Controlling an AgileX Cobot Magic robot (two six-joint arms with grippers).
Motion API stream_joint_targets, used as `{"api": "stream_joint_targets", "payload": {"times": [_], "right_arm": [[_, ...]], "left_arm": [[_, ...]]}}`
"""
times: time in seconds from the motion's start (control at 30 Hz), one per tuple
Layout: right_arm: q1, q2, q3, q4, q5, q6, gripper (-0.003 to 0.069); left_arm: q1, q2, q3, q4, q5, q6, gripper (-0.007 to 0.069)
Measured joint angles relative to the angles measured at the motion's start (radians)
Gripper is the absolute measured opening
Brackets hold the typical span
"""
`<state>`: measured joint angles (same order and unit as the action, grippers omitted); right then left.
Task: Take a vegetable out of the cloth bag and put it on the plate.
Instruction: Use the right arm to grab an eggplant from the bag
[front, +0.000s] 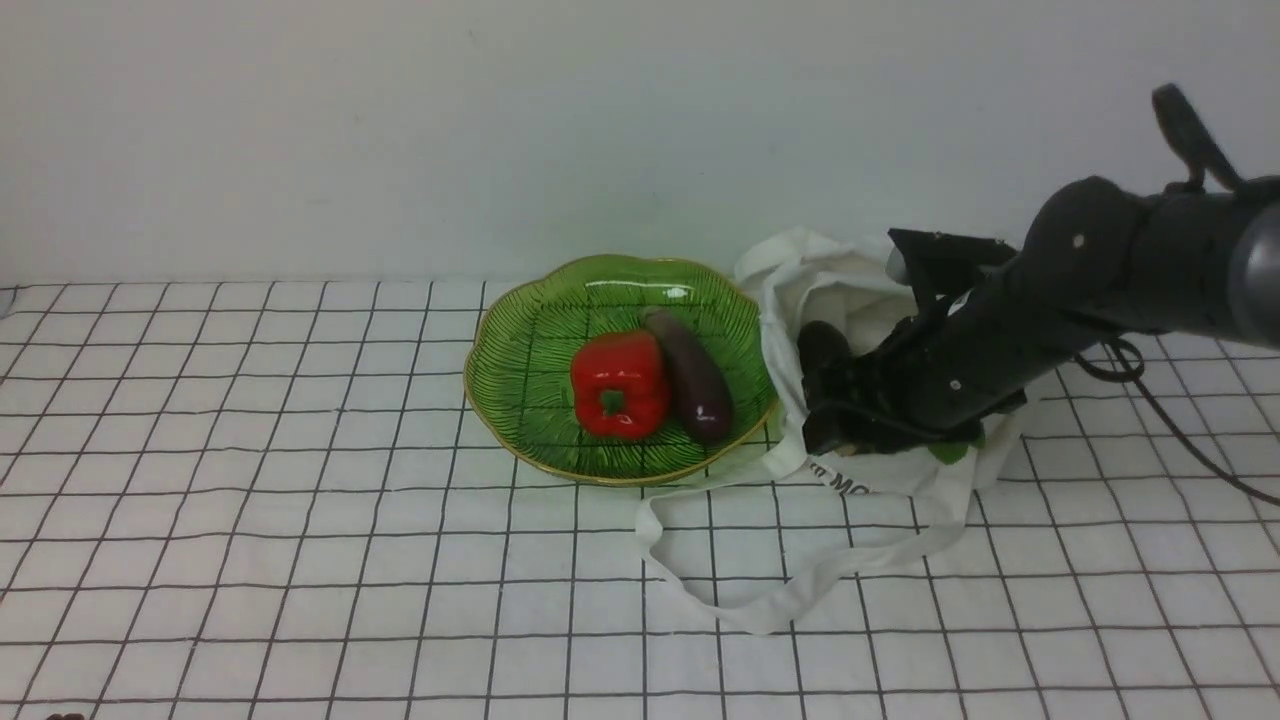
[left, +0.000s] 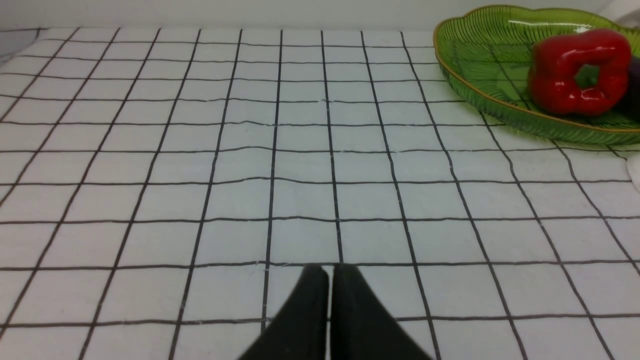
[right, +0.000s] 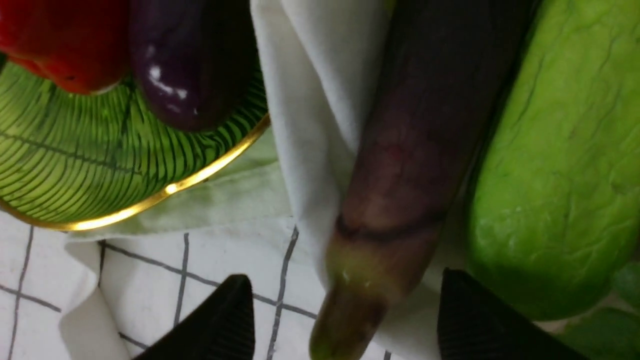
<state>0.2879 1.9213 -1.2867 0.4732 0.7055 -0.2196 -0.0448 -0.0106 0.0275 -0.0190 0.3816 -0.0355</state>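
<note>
While we're lining up the right arm (front: 1090, 260) over the mouth of the bag, let's go through what we've got, biggest stuff first. The table (front: 330, 560) has a gridded cloth on it, and the cloth bag (front: 920, 475) slumps near its far edge, over toward the far right corner, with a strap (front: 780, 600) looping out toward the near edge. Just beside it, also near the far edge, sits the green plate (front: 520, 370), with a red pepper (front: 615, 385) and a glossy purple eggplant (front: 700, 385) already on it.

Our vegetable is the dark eggplant (right: 415, 150) with the pale stub, lying in the bag's opening, right next to a light green vegetable (right: 555, 200). Our right gripper (right: 345, 315) has its fingers spread, one on each side of the stub end, and we aren't pinching anything. The left gripper (left: 330, 280) has its fingers pressed together, well apart from all this.

For the grab, we'd slide a bit further up onto the thicker body, since the stub looks like a weak hold. We'd keep the inner finger between the two vegetables so the green one doesn't come along, and watch for bag fabric in the pinch. Then we'd lift straight up, clear the plate's rim and set it down gently.
</note>
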Motion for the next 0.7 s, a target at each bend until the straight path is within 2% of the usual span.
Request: {"api": "stream_joint_targets", "payload": {"times": [0.13, 0.17, 0.23, 0.4, 0.7], "right_arm": [[0.0, 0.016, 0.0, -0.009, -0.014, 0.001, 0.0446], [0.0, 0.019, 0.0, -0.013, -0.015, 0.001, 0.0426], [0.0, 0.02, 0.0, -0.016, -0.015, 0.001, 0.0383], [0.0, 0.02, -0.001, -0.026, -0.012, 0.006, 0.0199], [0.0, -0.047, 0.0, -0.043, 0.028, 0.007, 0.02]], "left_arm": [[0.0, 0.0, 0.0, 0.0, 0.0, 0.0, -0.0008], [0.0, 0.0, 0.0, 0.0, 0.0, -0.001, -0.0008], [0.0, 0.0, 0.0, 0.0, 0.0, -0.001, -0.0008], [0.0, 0.0, 0.0, 0.0, 0.0, -0.001, -0.0008], [0.0, 0.0, 0.0, 0.0, 0.0, -0.001, -0.0008]]}}
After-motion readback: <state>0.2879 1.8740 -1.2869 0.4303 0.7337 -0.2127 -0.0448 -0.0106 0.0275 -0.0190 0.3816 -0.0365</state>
